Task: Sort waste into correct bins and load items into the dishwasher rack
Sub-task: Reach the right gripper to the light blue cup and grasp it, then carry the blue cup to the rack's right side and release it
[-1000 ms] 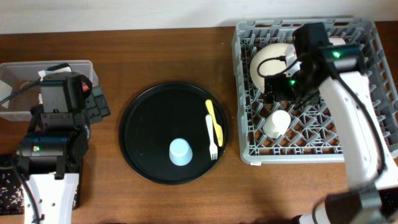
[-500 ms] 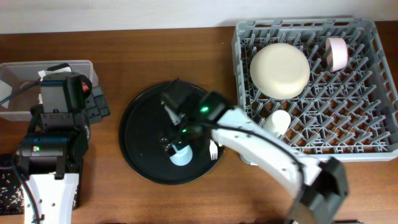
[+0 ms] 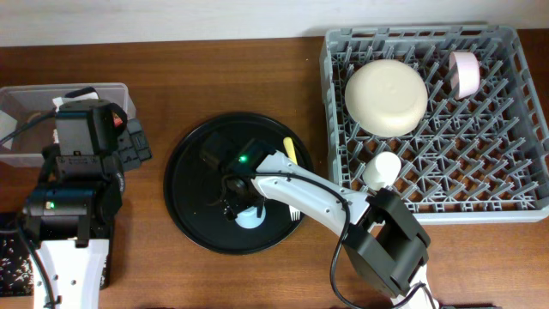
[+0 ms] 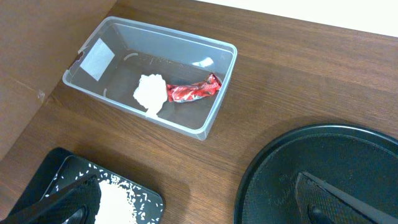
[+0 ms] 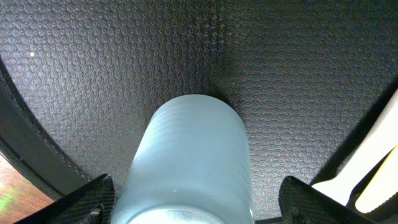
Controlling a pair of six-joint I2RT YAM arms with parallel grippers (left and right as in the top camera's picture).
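The light blue cup (image 3: 251,218) stands upside down on the round black tray (image 3: 193,184). My right gripper (image 3: 240,200) is open and straddles it. In the right wrist view the cup (image 5: 193,149) fills the gap between the fingers (image 5: 202,202), with space on the right side. The white fork (image 3: 292,154) lies beside it on the tray. The grey dishwasher rack (image 3: 515,129) holds the cream bowl (image 3: 386,94), pink bowl (image 3: 466,73) and white cup (image 3: 382,169). My left gripper (image 4: 199,211) is open and empty. The clear tub (image 4: 214,115) holds the tissue (image 4: 150,93) and red wrapper (image 4: 193,92). The black board has white speckles (image 4: 115,202).
The left arm (image 3: 75,176) sits over the table's left side, partly covering the clear tub (image 3: 17,107). The right arm stretches from the front edge across the tray's right half. Bare wood lies between tray and rack.
My right arm left the rack, swung left to the black tray and came down round the light blue cup. The left arm has not moved.
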